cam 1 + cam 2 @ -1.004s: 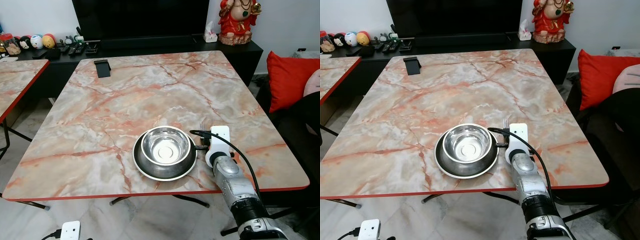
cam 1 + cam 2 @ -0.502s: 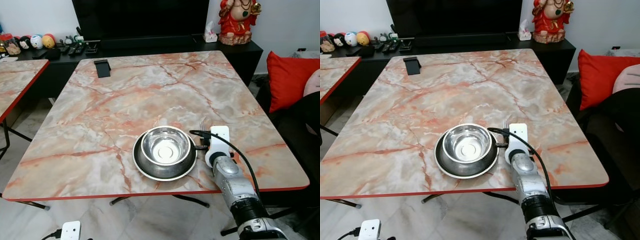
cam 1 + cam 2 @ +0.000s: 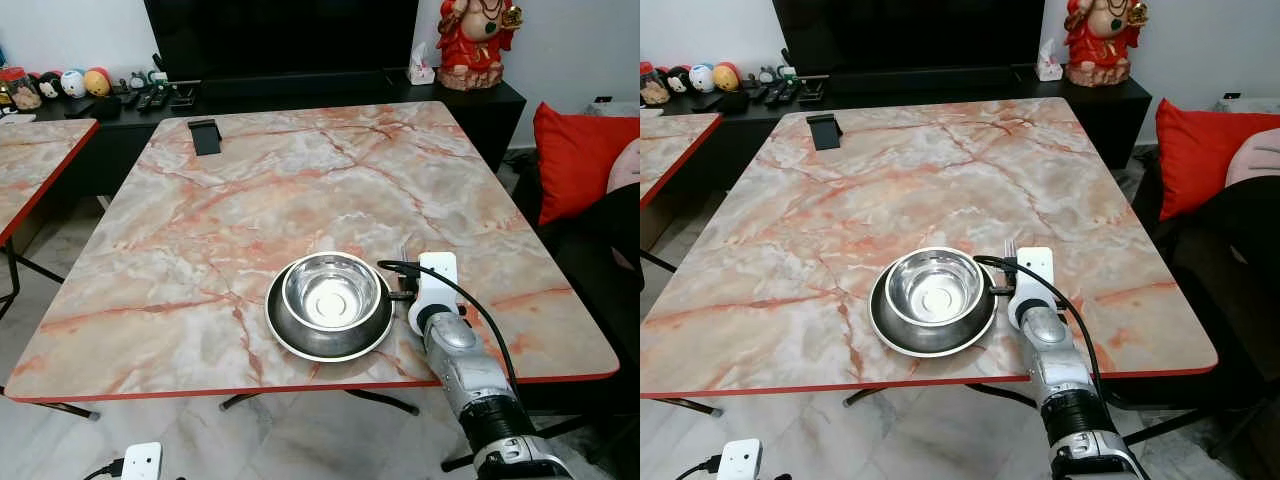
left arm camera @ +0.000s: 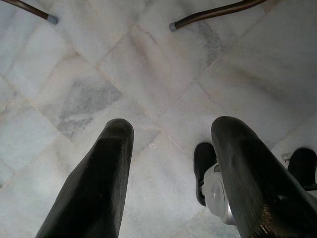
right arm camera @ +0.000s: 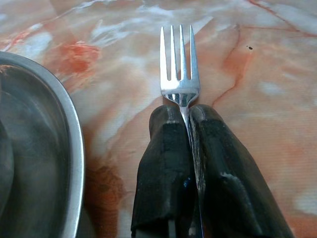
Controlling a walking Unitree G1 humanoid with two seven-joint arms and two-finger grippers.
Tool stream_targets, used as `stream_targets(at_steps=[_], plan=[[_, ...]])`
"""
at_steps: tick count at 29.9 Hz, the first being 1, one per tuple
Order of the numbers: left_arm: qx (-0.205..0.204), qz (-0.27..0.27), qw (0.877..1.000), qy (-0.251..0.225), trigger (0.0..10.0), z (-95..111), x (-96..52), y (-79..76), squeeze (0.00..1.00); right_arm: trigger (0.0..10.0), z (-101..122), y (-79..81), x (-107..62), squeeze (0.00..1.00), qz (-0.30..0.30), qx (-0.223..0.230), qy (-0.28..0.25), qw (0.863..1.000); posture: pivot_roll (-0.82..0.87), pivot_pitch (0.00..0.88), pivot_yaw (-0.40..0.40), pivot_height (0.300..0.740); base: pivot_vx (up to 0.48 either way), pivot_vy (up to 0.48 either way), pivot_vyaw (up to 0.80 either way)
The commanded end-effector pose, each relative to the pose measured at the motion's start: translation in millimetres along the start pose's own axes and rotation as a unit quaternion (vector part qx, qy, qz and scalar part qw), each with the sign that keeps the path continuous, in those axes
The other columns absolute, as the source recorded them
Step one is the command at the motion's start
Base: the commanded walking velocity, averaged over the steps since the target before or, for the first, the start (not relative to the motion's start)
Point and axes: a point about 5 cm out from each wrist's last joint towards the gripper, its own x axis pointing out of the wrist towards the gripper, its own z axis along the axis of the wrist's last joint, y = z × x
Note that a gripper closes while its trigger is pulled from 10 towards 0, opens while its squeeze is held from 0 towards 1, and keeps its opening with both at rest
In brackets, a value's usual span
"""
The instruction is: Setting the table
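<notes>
Right pincer (image 5: 188, 119) is clamped tight on a fork (image 5: 179, 64), handle pinched between the two black fingers (image 5: 163, 163), tines projecting past the tips over the marble counter (image 3: 300, 180). In the head view, the fork is seen lower right of centre, just beside the rim of the plate (image 3: 328, 335), which carries a steel bowl (image 3: 331, 290). Left pincer (image 4: 171, 134) is held wide apart, gripping nothing, over the tiled floor (image 4: 148, 64).
</notes>
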Motion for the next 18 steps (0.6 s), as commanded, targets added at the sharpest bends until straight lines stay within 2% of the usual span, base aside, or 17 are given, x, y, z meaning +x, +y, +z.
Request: stream_targets(at_steps=[1, 11, 12, 13, 14, 15, 18], plan=[[0.010, 0.005, 1.000, 0.007, 10.0, -1.8, -0.8, 4.6, 0.00, 10.0, -3.5, 3.6, 1.1, 0.40, 0.005, -0.003, 0.015, 1.000, -0.06, 0.000, 0.052, 0.720, 0.000, 0.000, 0.00], [0.011, 0.002, 1.000, 0.002, 10.0, 1.1, 0.2, 2.2, 0.00, 10.0, -3.7, 4.5, 1.1, 0.40, 0.007, -0.002, 0.015, 1.000, -0.06, 0.000, 0.051, 0.720, 0.000, 0.000, 0.00], [0.011, 0.002, 1.000, 0.002, 10.0, 1.1, 0.1, 2.2, 0.00, 10.0, -3.6, 4.6, 1.1, 0.49, 0.007, -0.002, 0.015, 1.000, -0.06, 0.000, 0.052, 0.720, 0.000, 0.000, 0.00], [0.011, 0.002, 1.000, 0.002, 10.0, 1.1, 0.1, 2.2, 0.00, 10.0, -3.6, 4.6, 1.1, 0.49, 0.008, -0.002, 0.015, 1.000, -0.06, 0.000, 0.052, 0.720, 0.000, 0.000, 0.00], [0.012, 0.002, 1.000, 0.002, 10.0, 0.8, 0.1, 2.2, 0.00, 10.0, -3.5, 4.5, 1.1, 0.74, 0.008, -0.002, 0.015, 1.000, -0.06, 0.000, 0.051, 0.720, 0.000, 0.000, 0.00], [0.012, 0.002, 1.000, 0.002, 10.0, 0.6, 0.0, 2.2, 0.00, 10.0, -3.4, 4.7, 1.2, 0.80, 0.008, -0.003, 0.015, 1.000, -0.06, 0.000, 0.051, 0.720, 0.000, 0.000, 0.00], [0.012, 0.002, 1.000, 0.003, 10.0, 0.0, -0.1, 2.6, 0.00, 10.0, -3.4, 5.1, 1.3, 0.80, 0.008, -0.003, 0.015, 1.000, -0.06, 0.000, 0.051, 0.720, 0.000, 0.000, 0.00]])
